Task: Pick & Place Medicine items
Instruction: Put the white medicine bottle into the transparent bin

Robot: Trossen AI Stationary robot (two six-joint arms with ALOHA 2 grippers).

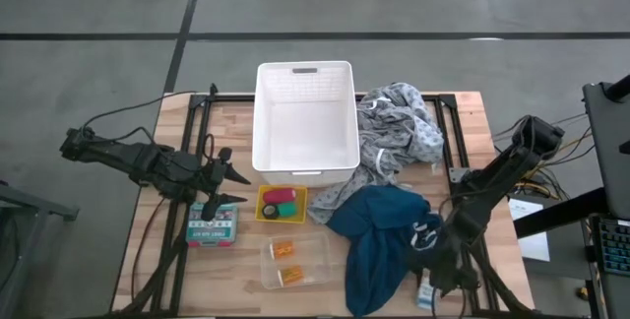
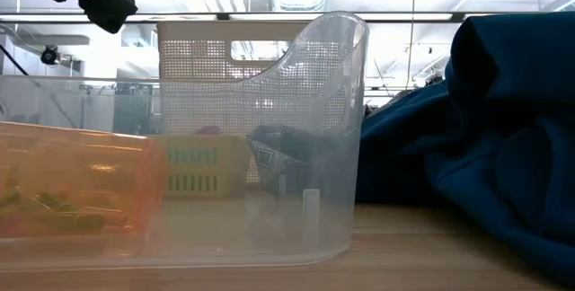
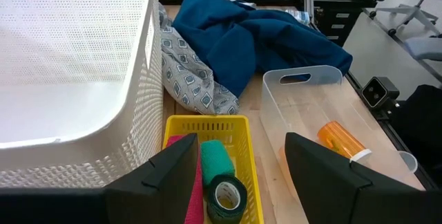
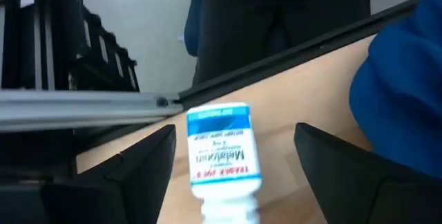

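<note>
medicine items are spread over the near half of the wooden table (image 1: 167,122). two orange pill bottles (image 1: 283,250) lie on their sides in a clear plastic bin (image 1: 317,247), one behind the other; in the left wrist view only one of them shows. a pink-red cylinder (image 1: 277,197) and a dark green roll (image 1: 279,211) sit one behind the other in a small yellow basket (image 1: 300,195), just in front of the large white perforated basket (image 1: 305,81). a teal-and-white box (image 1: 214,224) lies flat on the table just left of the yellow basket. a white labelled bottle (image 4: 222,160) with a blue band lies on its side at the near right edge of the table, next to the teal-blue cloth (image 1: 379,245).

left gripper (image 1: 232,185) hovers just left of the yellow basket, above the far end of the box; fingers apart, nothing between them. its wrist view looks over the yellow basket toward the clear bin.

right gripper (image 1: 436,278) is low over the near right edge, at the edge of the teal-blue cloth. in its wrist view the two fingers stand apart on either side of the white bottle with clear gaps, not touching it.

grey patterned cloth (image 1: 399,127) is heaped to the right of the white basket, with the teal-blue cloth bunched in front of it.
</note>
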